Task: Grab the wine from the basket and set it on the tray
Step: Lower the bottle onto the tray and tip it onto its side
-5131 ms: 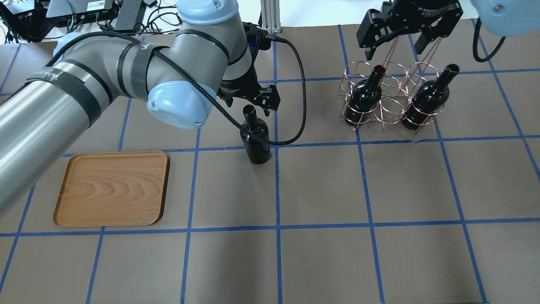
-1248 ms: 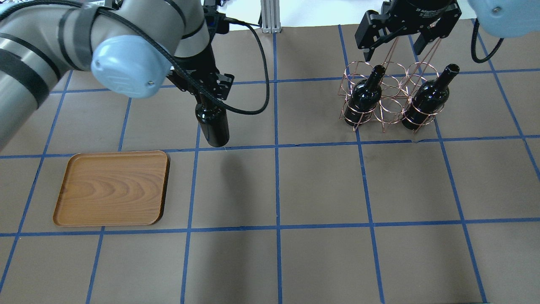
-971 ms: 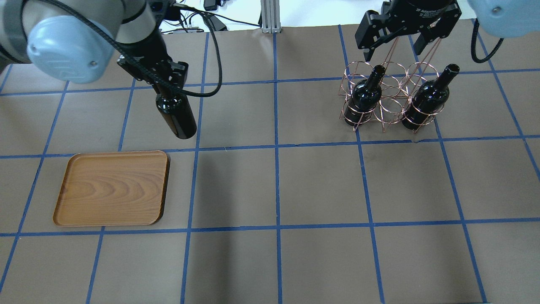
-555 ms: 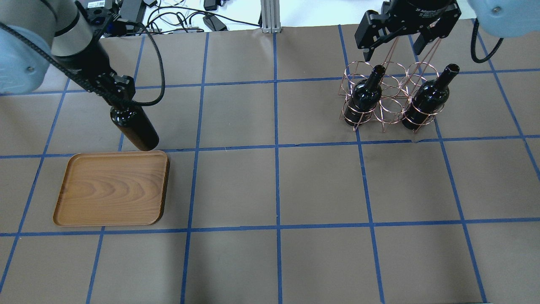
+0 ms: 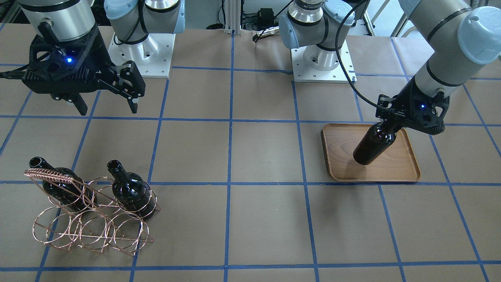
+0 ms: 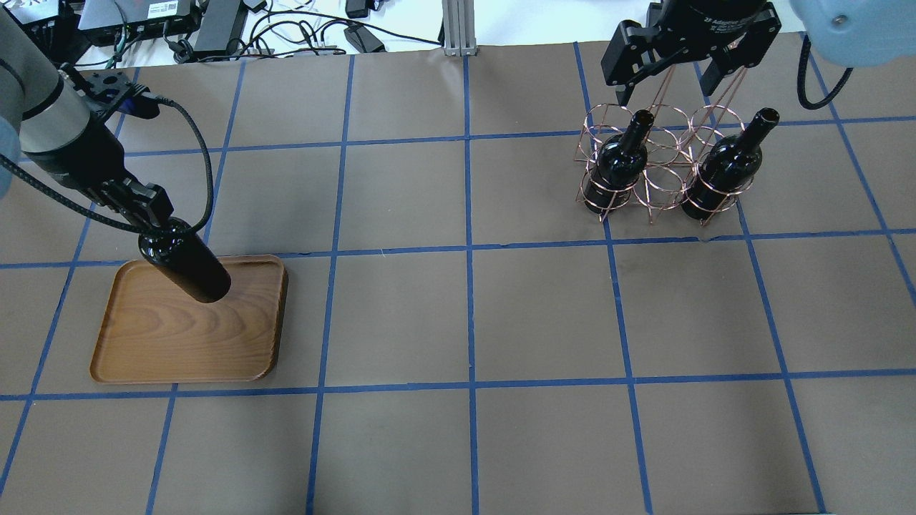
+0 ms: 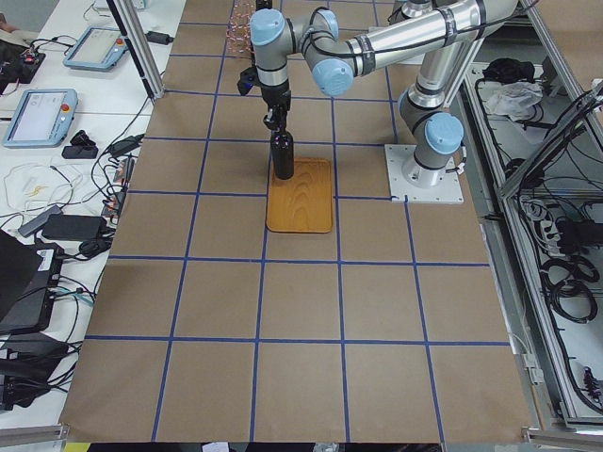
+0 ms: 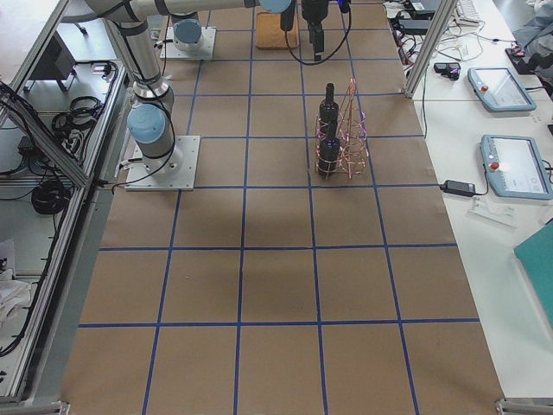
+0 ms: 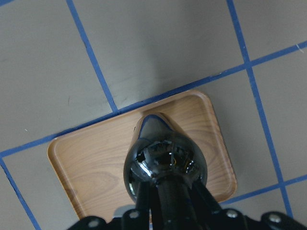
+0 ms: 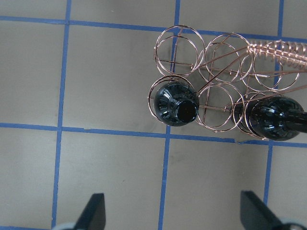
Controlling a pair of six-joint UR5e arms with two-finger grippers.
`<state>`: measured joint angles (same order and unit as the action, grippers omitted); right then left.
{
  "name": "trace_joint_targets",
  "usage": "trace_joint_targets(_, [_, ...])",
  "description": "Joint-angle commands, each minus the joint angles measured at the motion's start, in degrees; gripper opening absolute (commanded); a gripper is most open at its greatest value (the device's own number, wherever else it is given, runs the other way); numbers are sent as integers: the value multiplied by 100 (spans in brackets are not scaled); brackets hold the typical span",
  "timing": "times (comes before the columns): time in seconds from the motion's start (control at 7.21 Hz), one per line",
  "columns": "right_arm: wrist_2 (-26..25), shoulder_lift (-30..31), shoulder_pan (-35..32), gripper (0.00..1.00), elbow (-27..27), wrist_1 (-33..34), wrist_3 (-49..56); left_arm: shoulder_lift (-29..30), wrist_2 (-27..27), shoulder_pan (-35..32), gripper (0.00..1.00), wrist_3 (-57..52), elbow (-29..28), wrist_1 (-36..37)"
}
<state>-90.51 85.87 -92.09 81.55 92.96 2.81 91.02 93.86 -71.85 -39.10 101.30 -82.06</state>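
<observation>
Left gripper [image 5: 392,121] is clamped on the neck of the wine [image 6: 187,266], fingers [image 9: 144,201] on either side just above the shoulder. The bottle hangs upright, mouth up and hidden in the claw.

The bottle is over the tray [image 6: 179,336], off-centre toward the basket side and the edge away from the robot. The wrist view looks straight down past the bottle shoulder onto the wood grain. Can't tell whether the base touches the tray. A small shadow sits beside the base in the front view.

The tray lies flat on the table [image 6: 544,315], on brown paper with a blue tape grid, on the robot's left.

Right gripper [image 5: 106,105] has its jaws spread wide and hovers above the basket [image 6: 662,172], apart from it. Its wrist cam looks down on the rings and the coil handle.

The basket is well apart from the tray, on the robot's right. Two more bottles stand in it: one [image 6: 619,164] in a ring on the side nearer the tray, the other [image 6: 723,172] in a ring on the far side. Both have necks up, and there are rings between them.
</observation>
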Motion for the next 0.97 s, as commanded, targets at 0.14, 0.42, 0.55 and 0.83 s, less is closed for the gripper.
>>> trace_joint_targets(0.14, [8,0,-2,100,1,3,0,-50,150,581,0,-632,206,15])
trace_joint_targets(0.42, [16,0,-2,100,1,3,0,-6,-120,698,0,-695,294,15])
trace_joint_targets(0.55, [25,0,-2,100,1,3,0,21,-131,699,0,-696,285,15])
trace_joint_targets(0.83, [25,0,-2,100,1,3,9,82,-79,707,10,-739,285,15])
